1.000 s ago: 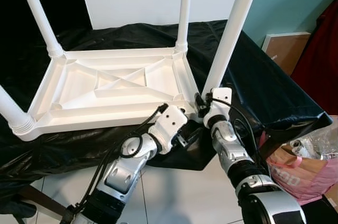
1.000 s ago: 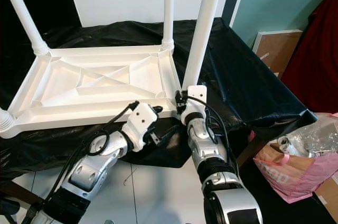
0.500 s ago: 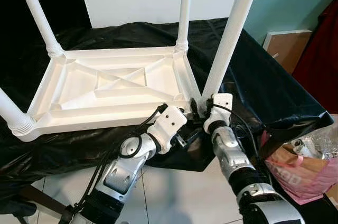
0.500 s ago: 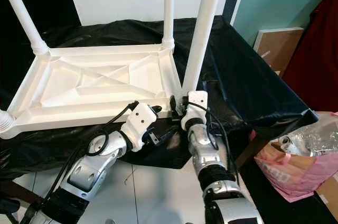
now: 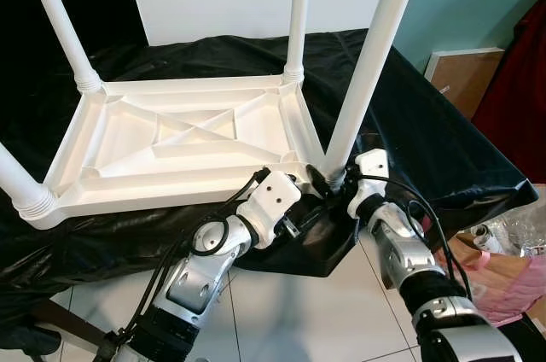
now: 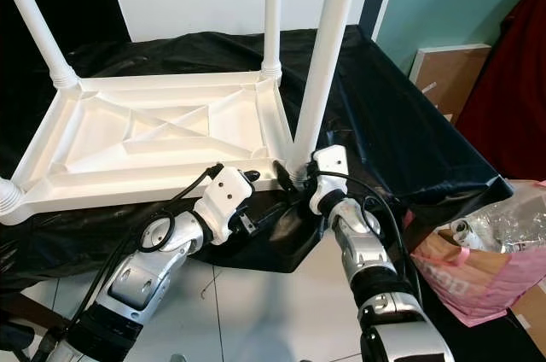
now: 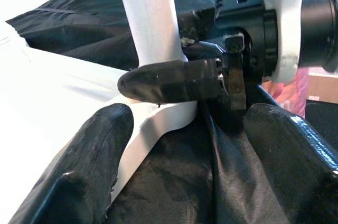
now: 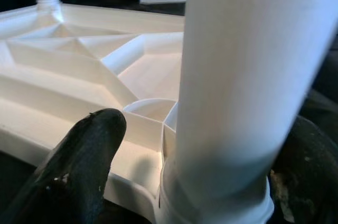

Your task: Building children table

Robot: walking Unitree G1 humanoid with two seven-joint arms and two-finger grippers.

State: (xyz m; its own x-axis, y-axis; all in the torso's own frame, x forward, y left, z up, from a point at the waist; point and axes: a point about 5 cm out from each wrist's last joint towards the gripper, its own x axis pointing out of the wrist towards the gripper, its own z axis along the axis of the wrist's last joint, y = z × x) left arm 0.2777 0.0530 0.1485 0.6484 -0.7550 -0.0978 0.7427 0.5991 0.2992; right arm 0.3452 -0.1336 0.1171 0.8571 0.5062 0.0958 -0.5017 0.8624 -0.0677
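The white children table lies upside down on the black-covered bench. At its near right corner, the right pincer is open around the base of the table leg. The left pincer is released, just beside that same corner.

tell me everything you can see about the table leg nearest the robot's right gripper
The leg is a smooth white tube, plastic by its look, wider at the ringed base. It stands nearly upright, leaning slightly, in the corner socket of the upturned tabletop that lies on the black cloth. Its top runs out of frame. The right gripper is at its base, one finger on either side; contact is hard to judge. The left gripper is open just below that corner.
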